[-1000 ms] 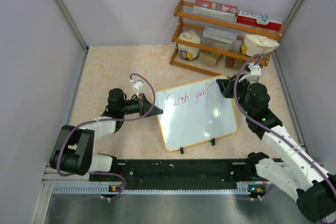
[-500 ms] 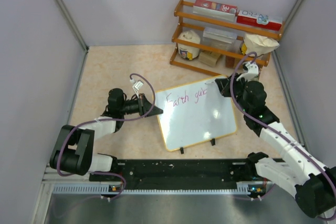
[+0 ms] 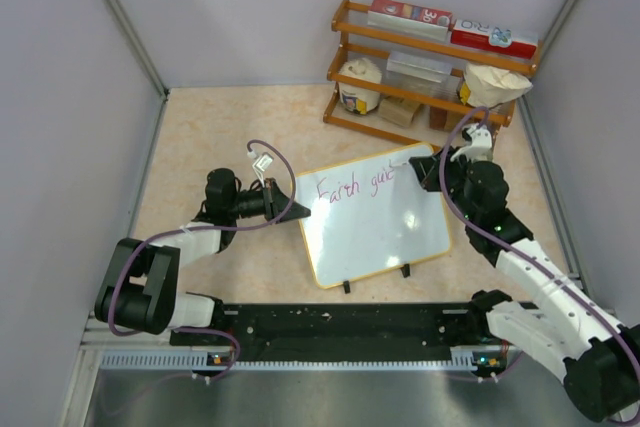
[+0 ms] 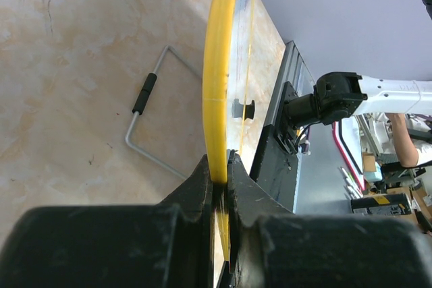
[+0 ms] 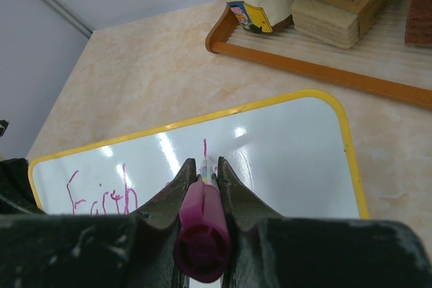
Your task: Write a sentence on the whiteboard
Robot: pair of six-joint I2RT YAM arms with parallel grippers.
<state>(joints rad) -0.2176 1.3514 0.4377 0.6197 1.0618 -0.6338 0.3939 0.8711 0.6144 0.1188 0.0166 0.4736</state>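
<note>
The whiteboard [image 3: 380,232] stands tilted on the table, with a yellow frame [image 4: 216,79] and two black feet. Pink writing, the sentence [image 3: 352,187], runs along its top line and stops partway through a second word. My left gripper [image 3: 296,210] is shut on the board's left edge [image 4: 221,173]. My right gripper [image 3: 424,169] sits at the board's top right, shut on a pink marker [image 5: 202,224]. The marker's tip touches the board [image 5: 290,146] just below a fresh upright stroke [image 5: 205,148]. The tip itself sticks out past the fingers.
A wooden rack [image 3: 352,22] at the back right holds boxes, a jar [image 3: 357,84] and a paper bag [image 3: 495,82], close behind the right gripper. The board's wire prop [image 4: 145,92] lies behind it. A black rail [image 3: 350,325] runs along the near edge.
The right gripper has shifted a little downward, and the second word has gained a tall stroke. The left gripper and the board have not moved.
</note>
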